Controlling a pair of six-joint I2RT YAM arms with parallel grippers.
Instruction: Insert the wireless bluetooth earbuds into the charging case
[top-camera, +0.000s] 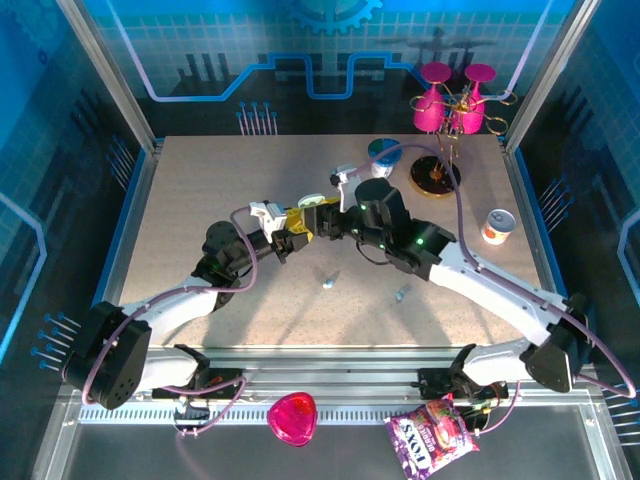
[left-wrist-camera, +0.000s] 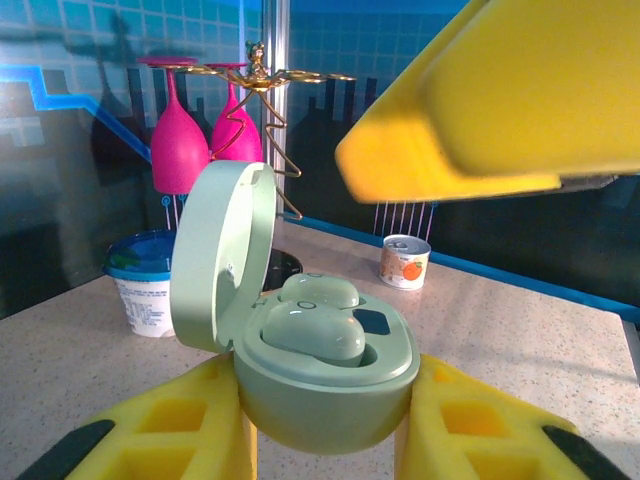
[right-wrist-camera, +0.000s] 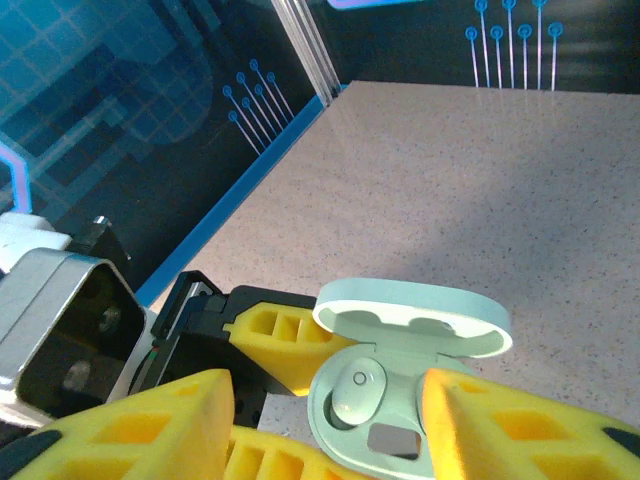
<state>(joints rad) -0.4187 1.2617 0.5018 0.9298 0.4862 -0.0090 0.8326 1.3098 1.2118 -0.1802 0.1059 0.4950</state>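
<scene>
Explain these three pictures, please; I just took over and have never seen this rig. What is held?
Two robot arms, left and right, are bolted at the near edge of the table. The top picture looks down from above and behind them; the other two come from a camera on each wrist. The yellow left fingers clamp an open mint-green charging case, both earbuds seated. The right fingers hover apart over it, holding nothing. Two tiny loose objects lie on the table, with a can and pink glasses farther back.
</scene>
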